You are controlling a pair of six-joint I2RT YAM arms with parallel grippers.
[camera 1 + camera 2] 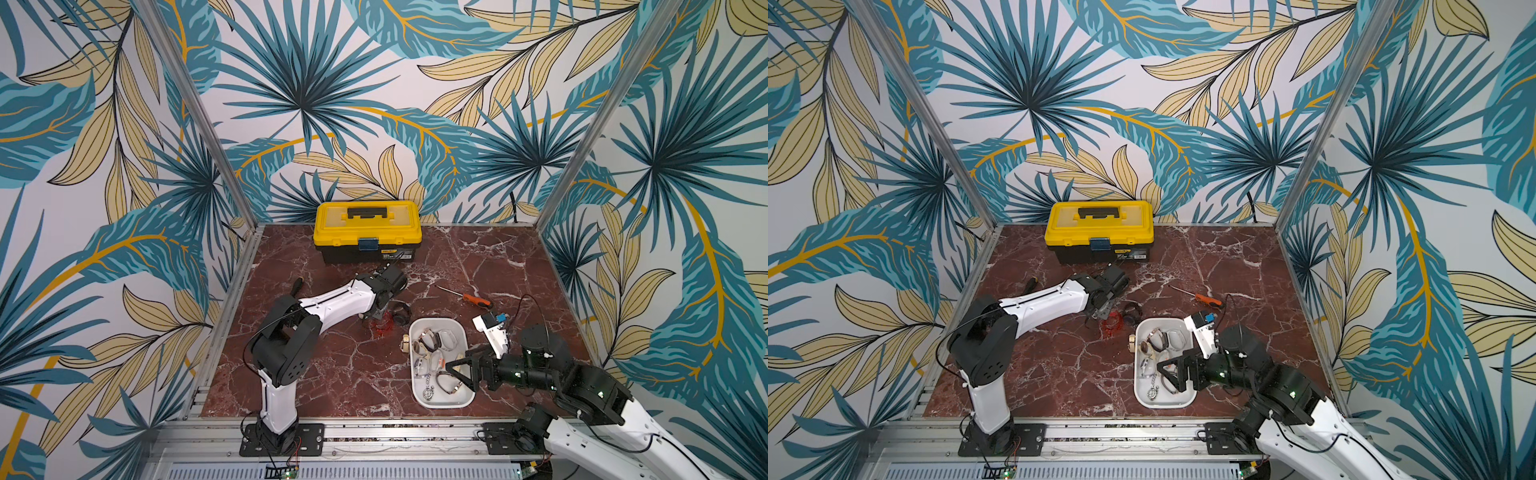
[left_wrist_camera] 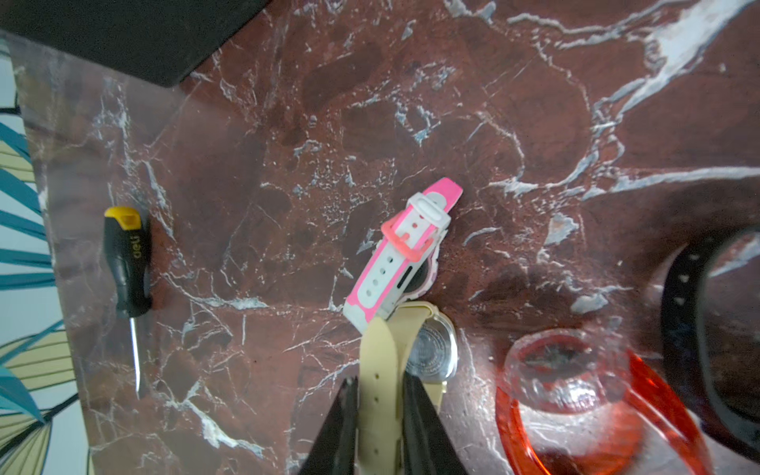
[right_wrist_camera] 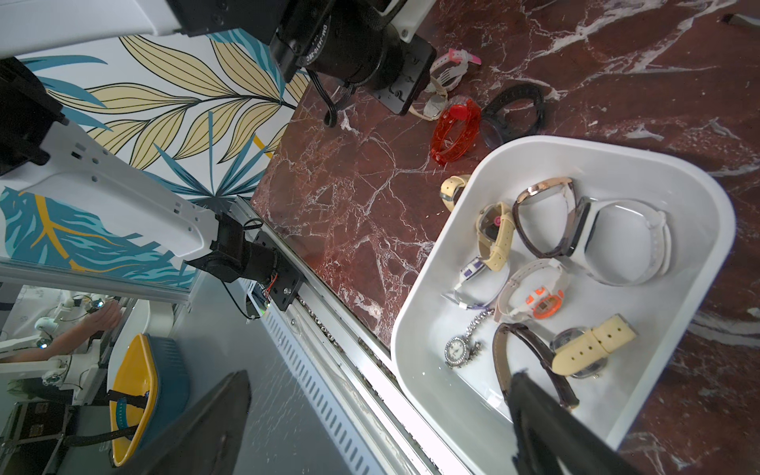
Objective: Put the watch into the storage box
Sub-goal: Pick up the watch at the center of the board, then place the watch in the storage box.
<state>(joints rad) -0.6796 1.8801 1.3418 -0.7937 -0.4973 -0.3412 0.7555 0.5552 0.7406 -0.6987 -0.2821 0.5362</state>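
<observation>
Left wrist view: left gripper (image 2: 378, 380) clamped across the strap of the beige watch (image 2: 429, 349). The watch is on the surface (image 2: 452, 103), touching a pink watch (image 2: 405, 246), with a red band (image 2: 575, 390) just beside it. In both top views the arm hides this grasp. The storage box (image 1: 440, 321) sits close by, past the red band and a black one, with several watches inside. The right gripper (image 1: 453, 372) is spread wide and empty over the box's near end.
</observation>
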